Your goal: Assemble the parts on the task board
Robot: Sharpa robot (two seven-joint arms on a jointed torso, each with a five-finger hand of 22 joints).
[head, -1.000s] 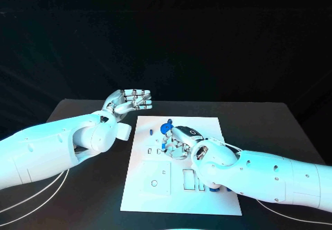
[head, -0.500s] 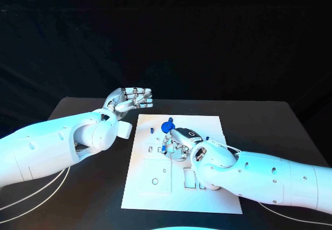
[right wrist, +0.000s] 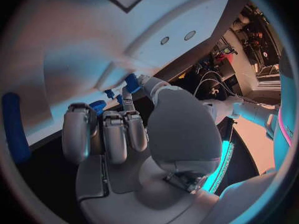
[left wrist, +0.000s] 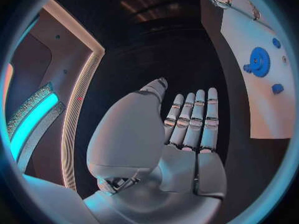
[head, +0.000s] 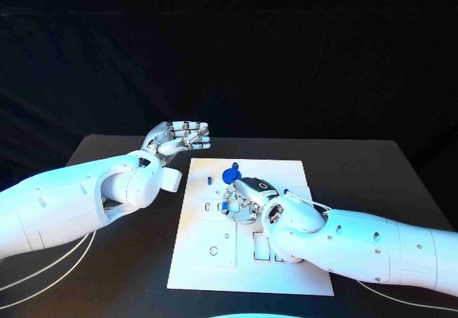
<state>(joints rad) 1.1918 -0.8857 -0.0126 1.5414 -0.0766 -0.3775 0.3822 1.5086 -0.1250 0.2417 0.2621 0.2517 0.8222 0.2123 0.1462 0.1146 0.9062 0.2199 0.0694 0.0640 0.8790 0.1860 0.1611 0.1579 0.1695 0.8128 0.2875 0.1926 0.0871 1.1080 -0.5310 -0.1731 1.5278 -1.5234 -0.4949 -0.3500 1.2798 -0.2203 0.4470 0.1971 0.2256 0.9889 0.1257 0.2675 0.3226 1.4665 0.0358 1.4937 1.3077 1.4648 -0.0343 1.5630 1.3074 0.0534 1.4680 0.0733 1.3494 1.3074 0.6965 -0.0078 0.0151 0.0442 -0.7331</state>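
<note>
The right hand [head: 250,197] curls its fingers down on the board [head: 286,173], seemingly pinching a small blue part [right wrist: 132,82] (grip unclear); the left hand [head: 179,139] waits aside, fingers apart, empty.

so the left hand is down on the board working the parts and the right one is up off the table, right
No, the hands are swapped. In the head view the right hand is down on the board among the parts, beside the blue gear; the left hand is raised, off the board and holding nothing.
</note>
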